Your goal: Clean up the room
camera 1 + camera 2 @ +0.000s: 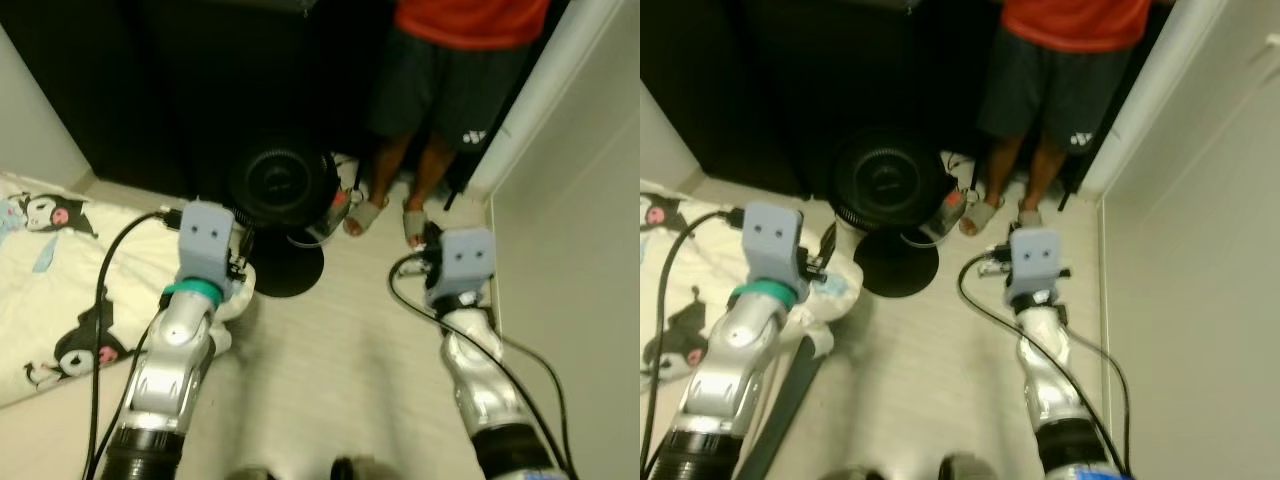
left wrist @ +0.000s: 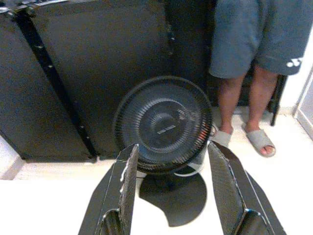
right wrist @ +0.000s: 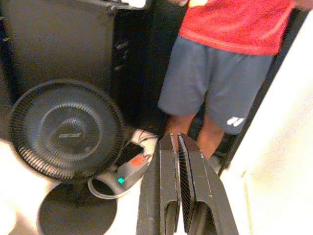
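A black floor fan (image 1: pixel 283 185) stands on its round base (image 1: pixel 290 265) in front of a dark cabinet. My left gripper (image 2: pixel 173 196) is open and empty, raised over the floor and pointing at the fan (image 2: pixel 164 125). My right gripper (image 3: pixel 177 186) is shut with nothing between its fingers, held to the fan's right and aimed toward a person's legs. A small grey device (image 3: pixel 131 165) with a red label and a coiled cable lies beside the fan base. The end of the white bedding (image 1: pixel 835 285) lies under my left arm (image 1: pixel 185 330).
A person (image 1: pixel 455 70) in a red shirt, dark shorts and slippers stands close ahead on the right. Cartoon-print bedding (image 1: pixel 45 290) lies at the left. A white wall and door frame (image 1: pixel 560 200) close off the right side. Pale floor runs between my arms.
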Tool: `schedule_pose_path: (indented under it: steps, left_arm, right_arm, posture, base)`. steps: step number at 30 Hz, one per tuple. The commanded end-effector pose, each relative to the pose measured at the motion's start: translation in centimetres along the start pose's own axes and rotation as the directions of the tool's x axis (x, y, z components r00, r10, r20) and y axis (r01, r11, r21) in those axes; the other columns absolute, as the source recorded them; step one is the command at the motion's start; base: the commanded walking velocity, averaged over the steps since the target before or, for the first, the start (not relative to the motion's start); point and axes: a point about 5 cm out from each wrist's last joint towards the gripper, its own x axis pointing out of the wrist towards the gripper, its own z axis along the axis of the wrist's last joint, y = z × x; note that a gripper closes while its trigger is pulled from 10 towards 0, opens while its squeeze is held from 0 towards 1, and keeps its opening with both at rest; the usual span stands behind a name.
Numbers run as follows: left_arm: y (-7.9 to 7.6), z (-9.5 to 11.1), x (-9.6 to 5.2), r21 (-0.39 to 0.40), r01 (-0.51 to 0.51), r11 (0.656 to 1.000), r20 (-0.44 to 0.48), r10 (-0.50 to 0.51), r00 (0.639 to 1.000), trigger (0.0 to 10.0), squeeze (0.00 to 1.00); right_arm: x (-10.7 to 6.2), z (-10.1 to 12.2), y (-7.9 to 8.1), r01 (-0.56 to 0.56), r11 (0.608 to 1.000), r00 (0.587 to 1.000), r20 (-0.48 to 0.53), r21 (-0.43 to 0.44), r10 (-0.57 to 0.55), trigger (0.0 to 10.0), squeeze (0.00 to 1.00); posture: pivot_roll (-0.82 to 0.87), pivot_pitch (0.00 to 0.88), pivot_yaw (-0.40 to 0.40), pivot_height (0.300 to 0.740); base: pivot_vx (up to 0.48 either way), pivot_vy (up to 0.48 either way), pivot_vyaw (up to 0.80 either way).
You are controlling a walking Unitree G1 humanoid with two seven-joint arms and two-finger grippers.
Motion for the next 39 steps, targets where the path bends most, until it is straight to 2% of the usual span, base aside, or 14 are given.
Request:
schedule_pose_path:
  steps: [1,23,29,39]
  left_arm:
    - [0.1,-0.5,-0.2,0.008,-0.001,1.000,-0.018,0.001,1.000,10.0,0.00]
    - [0.0,-0.6,-0.1,0.010,0.005,1.000,-0.018,-0.005,1.000,10.0,0.00]
    - [0.0,-1.3,-0.4,0.002,-0.007,1.000,-0.056,0.008,0.998,10.0,0.00]
    - [-0.2,-1.6,-0.6,-0.001,-0.003,1.000,-0.076,0.002,0.997,10.0,0.00]
  right_arm:
    - [-0.3,-0.5,0.4,-0.009,1.000,1.000,-0.024,0.006,0.009,10.0,0.00]
    - [-0.4,-0.6,0.4,-0.009,1.000,1.000,-0.027,-0.001,0.009,10.0,0.00]
    - [-0.6,-0.8,0.3,-0.015,1.000,0.999,-0.035,-0.014,0.014,10.0,0.00]
    - [-0.7,-0.9,0.5,-0.032,0.999,0.999,-0.042,-0.009,0.031,10.0,0.00]
  posture:
    - [-0.03,0.076,0.027,0.740]
    - [-0.03,0.079,0.029,0.740]
    - [-0.03,0.084,0.028,0.740]
    - [-0.03,0.089,0.025,0.740]
  base:
    - [0.277,0.000,0.00]
    - [0.274,0.000,0.00]
    - [0.000,0.000,0.00]
    - [0.000,0.000,0.80]
